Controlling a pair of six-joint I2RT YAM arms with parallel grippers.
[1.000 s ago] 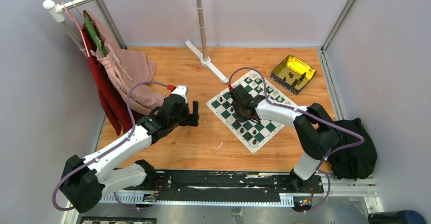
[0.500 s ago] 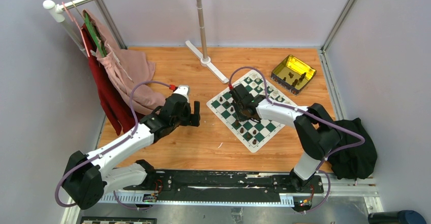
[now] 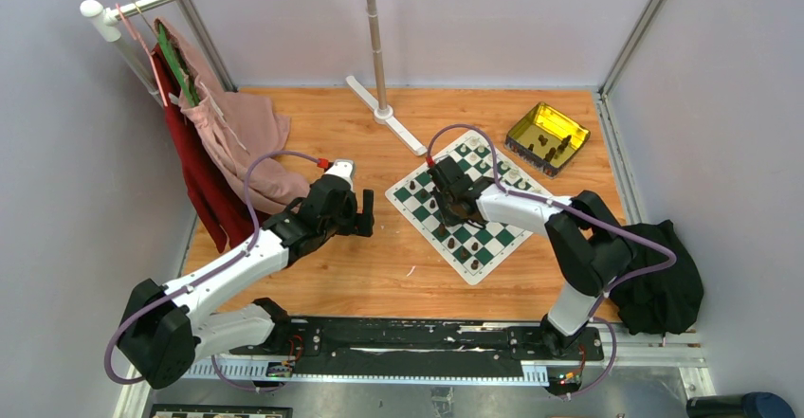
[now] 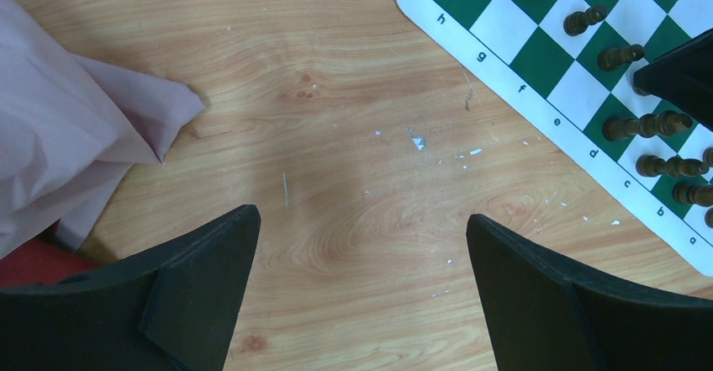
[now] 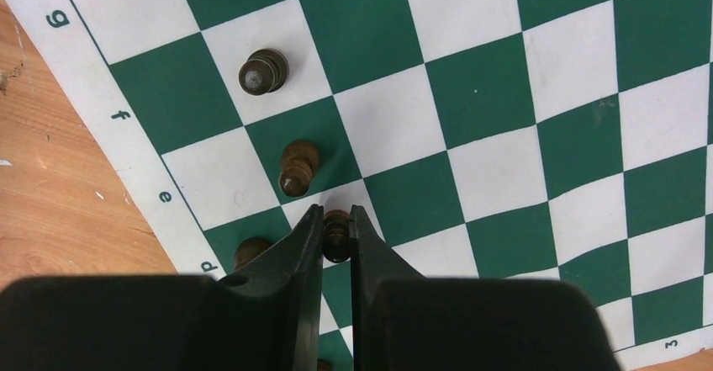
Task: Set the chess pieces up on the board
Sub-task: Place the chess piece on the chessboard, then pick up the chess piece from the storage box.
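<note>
The board [image 3: 493, 247] lies right of the table's centre as a green and white checked mat [image 5: 504, 93]. My right gripper [image 5: 336, 211] hangs over its left side near the "d" and "e" marks, shut on a dark brown chess piece [image 5: 336, 238]. I cannot tell whether that piece touches the board. Other dark pieces [image 5: 262, 71] [image 5: 296, 167] stand on squares just ahead of the fingers. My left gripper [image 4: 361, 215] is open over bare wood, left of the board's corner [image 4: 471, 60], with nothing between its fingers. In the top view it [image 3: 363, 211] sits apart from the right gripper [image 3: 447, 211].
A gold tin [image 3: 547, 136] with several dark pieces inside stands beyond the board at the back right. Pink cloth [image 3: 237, 143] spills onto the table on the left, close to my left gripper [image 4: 76, 135]. A pole stand [image 3: 384, 112] rises at the back. A black bag [image 3: 664, 281] lies at the right edge.
The left arm has edged slightly forward, its jaws still wide. The right gripper has stayed all but still over the board, still shut on the piece.
</note>
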